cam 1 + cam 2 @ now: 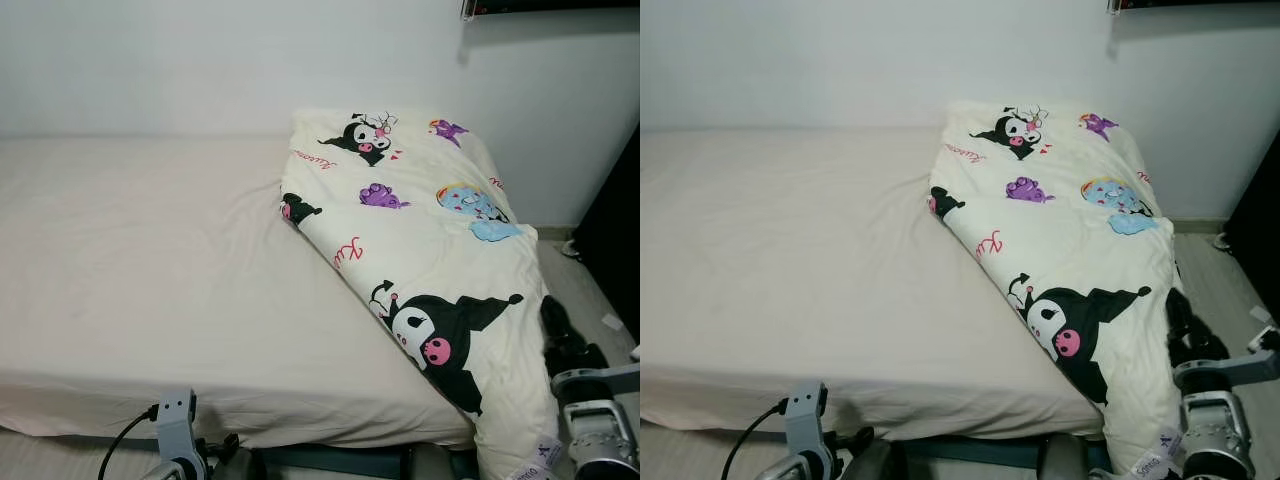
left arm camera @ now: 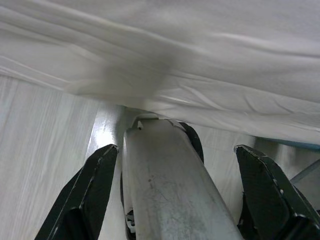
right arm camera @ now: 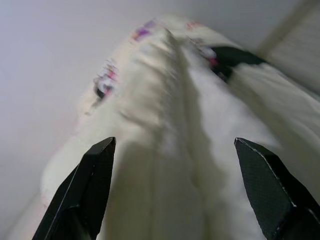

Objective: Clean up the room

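A cream quilt (image 1: 420, 230) printed with black, purple and blue cartoon figures lies bunched along the right side of the bed (image 1: 150, 260) and hangs over its right edge. My right gripper (image 1: 556, 325) stands beside the hanging quilt at the lower right; in the right wrist view its fingers (image 3: 90, 185) are spread wide with the quilt (image 3: 170, 150) ahead of them, nothing held. My left gripper (image 2: 175, 195) is low in front of the bed, open, pointing at the draped sheet (image 2: 200, 65) and a silver part of my body.
The bed's cream sheet is bare on its left and middle. A white wall (image 1: 200, 60) runs behind the bed. Pale floor (image 1: 590, 290) and a dark piece of furniture (image 1: 615, 230) are to the right. My left arm (image 1: 178, 430) shows below the mattress edge.
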{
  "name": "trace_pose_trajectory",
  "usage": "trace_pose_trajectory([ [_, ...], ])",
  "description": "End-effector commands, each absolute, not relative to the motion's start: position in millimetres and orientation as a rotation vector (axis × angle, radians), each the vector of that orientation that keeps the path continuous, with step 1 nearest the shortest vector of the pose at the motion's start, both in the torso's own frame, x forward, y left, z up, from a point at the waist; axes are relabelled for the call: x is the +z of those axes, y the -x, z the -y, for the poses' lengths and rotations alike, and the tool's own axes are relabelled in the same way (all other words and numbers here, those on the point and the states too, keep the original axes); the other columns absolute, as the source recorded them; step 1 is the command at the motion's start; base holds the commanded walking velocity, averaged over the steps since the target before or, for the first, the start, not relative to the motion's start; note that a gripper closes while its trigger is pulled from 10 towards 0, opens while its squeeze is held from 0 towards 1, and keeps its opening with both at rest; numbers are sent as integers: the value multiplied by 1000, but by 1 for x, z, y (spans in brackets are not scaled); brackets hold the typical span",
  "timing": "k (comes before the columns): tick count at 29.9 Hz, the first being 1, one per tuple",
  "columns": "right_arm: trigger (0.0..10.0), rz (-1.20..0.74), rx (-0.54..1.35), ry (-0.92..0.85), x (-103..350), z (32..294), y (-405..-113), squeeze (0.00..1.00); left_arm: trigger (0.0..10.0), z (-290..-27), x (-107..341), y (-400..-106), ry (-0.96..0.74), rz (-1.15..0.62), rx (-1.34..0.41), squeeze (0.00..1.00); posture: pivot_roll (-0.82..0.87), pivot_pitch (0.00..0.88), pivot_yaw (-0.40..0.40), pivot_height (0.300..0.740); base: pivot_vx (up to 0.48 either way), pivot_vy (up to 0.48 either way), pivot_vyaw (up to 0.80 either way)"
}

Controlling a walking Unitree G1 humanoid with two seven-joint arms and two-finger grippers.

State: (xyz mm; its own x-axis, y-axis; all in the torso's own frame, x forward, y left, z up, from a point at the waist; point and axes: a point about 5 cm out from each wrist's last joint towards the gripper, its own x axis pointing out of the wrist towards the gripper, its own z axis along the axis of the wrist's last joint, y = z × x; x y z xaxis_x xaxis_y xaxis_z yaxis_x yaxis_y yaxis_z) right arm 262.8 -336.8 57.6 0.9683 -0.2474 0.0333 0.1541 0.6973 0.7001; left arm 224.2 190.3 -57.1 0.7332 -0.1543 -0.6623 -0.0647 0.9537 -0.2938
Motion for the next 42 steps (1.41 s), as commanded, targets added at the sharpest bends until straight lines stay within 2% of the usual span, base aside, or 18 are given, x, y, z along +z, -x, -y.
trace_pose_trajectory([
  [1,10000,76,-247,-752,48,331,-260,0,10000,-202,-58,-219,284,-764,-38,0,20,88,66,576,0,0,0],
  [7,10000,79,-287,-711,53,341,-260,0,10000,-205,-59,-217,276,-770,-35,0,21,74,74,576,0,0,0],
  [14,10000,-59,-393,-584,50,350,-257,0,10000,-203,-61,-215,278,-778,-42,0,20,79,74,576,0,0,0],
  [21,10000,-54,-393,-616,49,350,-257,0,10000,-203,-61,-214,276,-780,-46,0,22,84,78,576,0,0,0],
  [27,10000,-84,-348,-731,36,331,-260,0,10000,-205,-61,-214,267,-780,-46,0,22,84,78,576,0,0,0],
  [34,10000,-196,-429,-782,22,320,-261,0,10000,-208,-60,-214,262,-779,-45,0,33,93,86,576,0,0,0],
  [41,10000,-96,-403,-759,38,324,-271,0,10000,-208,-61,-213,256,-788,-49,0,30,94,91,576,0,0,0],
  [42,1373,-63,-383,-751,43,324,-274,0,10000,-207,-61,-213,256,-788,-50,0,27,95,94,576,0,0,0],
])
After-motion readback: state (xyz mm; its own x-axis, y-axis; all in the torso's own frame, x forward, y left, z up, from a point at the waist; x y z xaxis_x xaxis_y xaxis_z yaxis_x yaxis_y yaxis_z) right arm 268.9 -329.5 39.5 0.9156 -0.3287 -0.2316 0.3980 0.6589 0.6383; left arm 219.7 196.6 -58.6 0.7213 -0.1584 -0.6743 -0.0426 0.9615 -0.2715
